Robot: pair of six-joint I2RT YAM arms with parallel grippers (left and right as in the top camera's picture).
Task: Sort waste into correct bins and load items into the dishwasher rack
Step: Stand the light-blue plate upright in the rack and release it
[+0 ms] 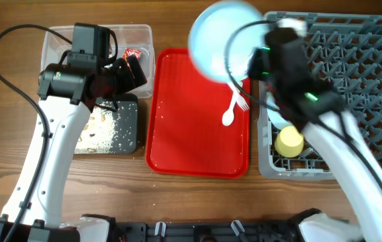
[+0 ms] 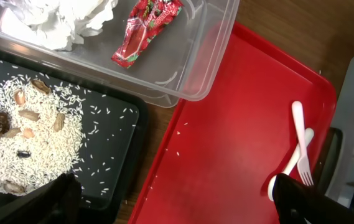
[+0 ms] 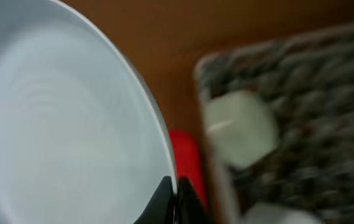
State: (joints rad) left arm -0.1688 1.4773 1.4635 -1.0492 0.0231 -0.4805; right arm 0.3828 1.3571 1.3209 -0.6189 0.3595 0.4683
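I read this as a robotics lab bench staged as a kitchen clean-up: a wooden table [image 1: 197,202] carries a loose grey dishwasher rack [image 1: 365,67], a red serving tray [image 1: 191,134], a clear tub [image 1: 144,33] and a black tray [image 1: 129,121], with the left arm [image 1: 50,161] and right arm [image 1: 358,168] mounted at its near edge.

Brown wood-grain table [image 1: 177,202]

The pale blue plate [image 3: 65,118] runs off the right wrist view's left and top edges; beside it the grey rack [image 3: 326,74] is smeared by blur, a pale shape [image 3: 239,127] inside it possibly a bowl. Overhead, the left arm [image 1: 58,144] (white, cabled) covers much of the clear tub [image 1: 137,37].
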